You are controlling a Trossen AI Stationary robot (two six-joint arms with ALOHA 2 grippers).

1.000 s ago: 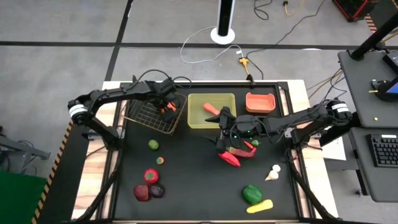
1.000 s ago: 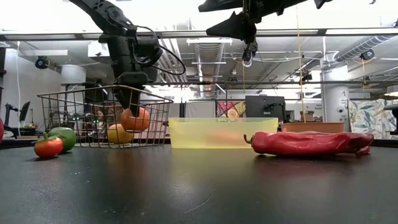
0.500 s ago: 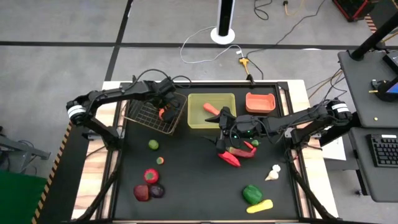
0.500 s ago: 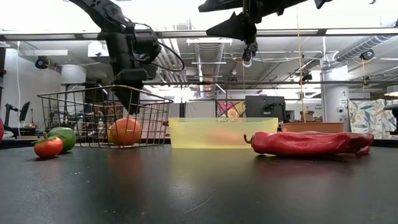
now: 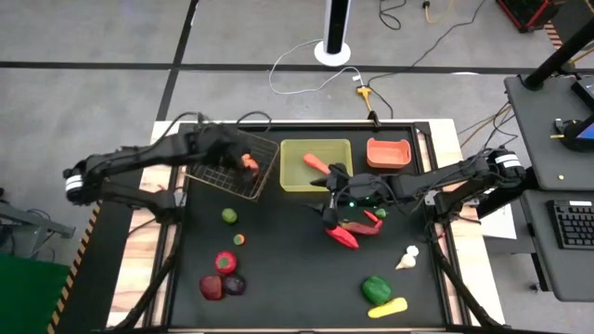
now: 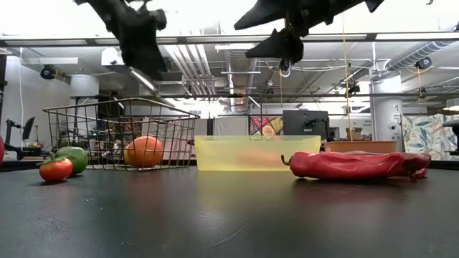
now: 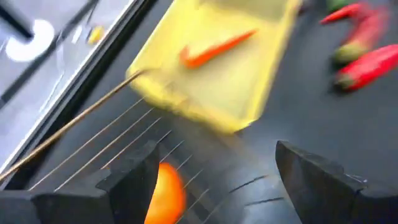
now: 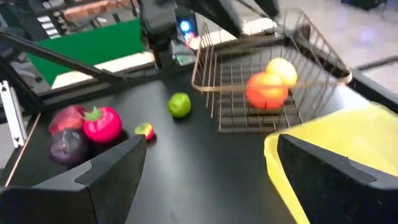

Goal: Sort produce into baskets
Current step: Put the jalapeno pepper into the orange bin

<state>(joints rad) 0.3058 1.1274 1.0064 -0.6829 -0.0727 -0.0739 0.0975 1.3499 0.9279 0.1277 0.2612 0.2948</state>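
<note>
Near the table's middle, lying just nearside of the yellow-green tray [image 5: 290,182]: a red chili [image 5: 342,237], long axis running from far-left to near-right, close beside a second red pepper [image 5: 368,226] on its right. Hovering above its far-left end, jaws spread and empty: the right gripper [image 5: 328,215], plainly the nearer arm, probably needing a downward turn as well as a drop, with fingers closing across that axis. Hanging over the wire basket [image 5: 209,173] at far left, jaws apart and holding nothing: the left gripper [image 5: 234,149], with an orange fruit [image 5: 249,161] resting in the basket. Showing no readable label or writing anywhere.
</note>
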